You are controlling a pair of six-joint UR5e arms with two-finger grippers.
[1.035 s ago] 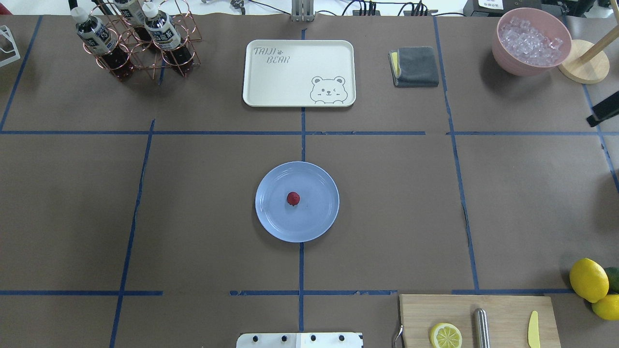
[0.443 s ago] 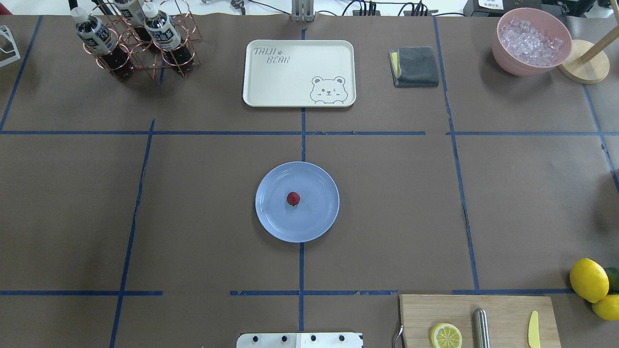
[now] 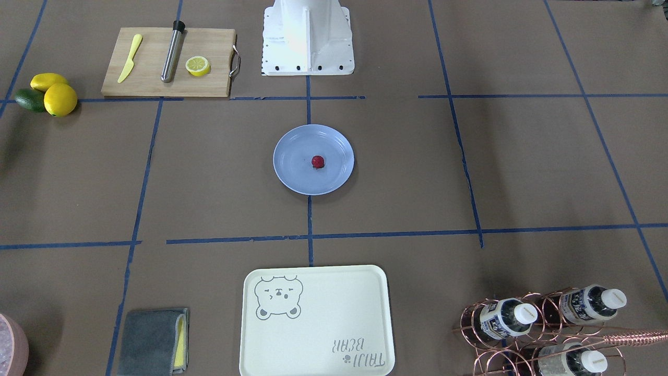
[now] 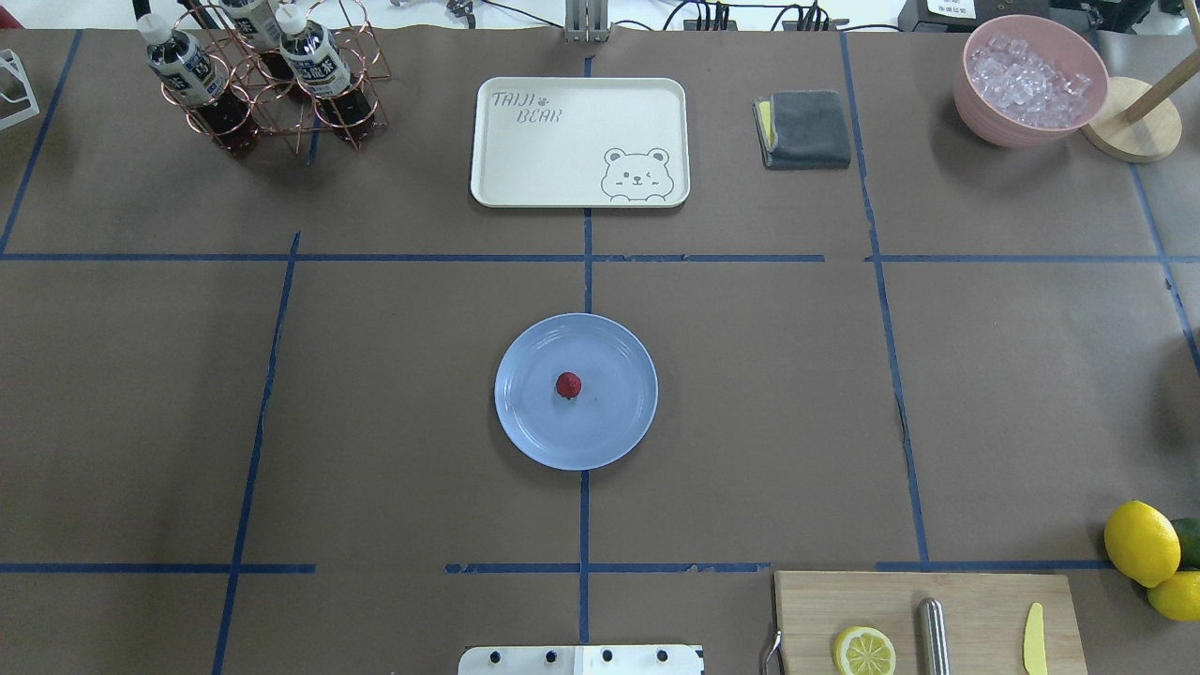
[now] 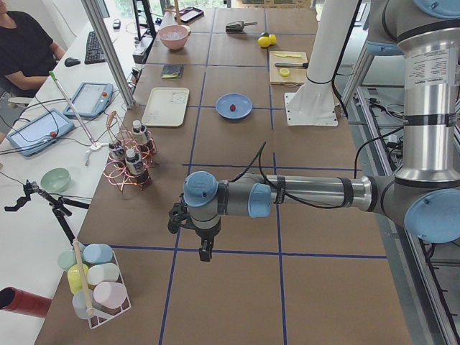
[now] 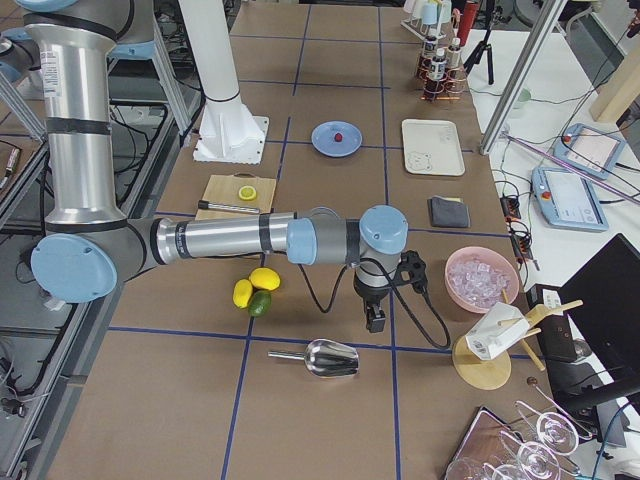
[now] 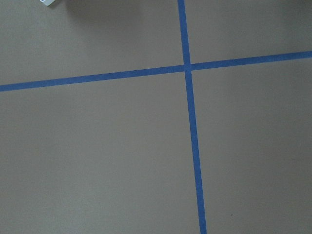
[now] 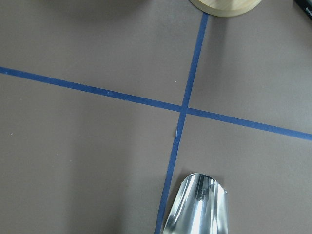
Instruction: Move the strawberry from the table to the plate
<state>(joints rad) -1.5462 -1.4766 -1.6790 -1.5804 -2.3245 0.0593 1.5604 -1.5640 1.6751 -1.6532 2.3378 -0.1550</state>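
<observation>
- The strawberry (image 4: 568, 385) lies near the middle of the blue plate (image 4: 623, 427), which sits on the brown table (image 4: 375, 394).
- The cream tray (image 4: 581, 122) reads "TAIJI BEAR" beside a bear drawing.
- The left gripper (image 5: 205, 250) and the right gripper (image 6: 374, 320) hang well apart from the plate; I cannot tell whether they are wide or narrow.

a white side desk (image 5: 29, 180) carries two tablets (image 5: 32, 131) and a keyboard (image 5: 93, 47), while cables (image 6: 12, 402) trail over the grey floor (image 6: 25, 345)
</observation>
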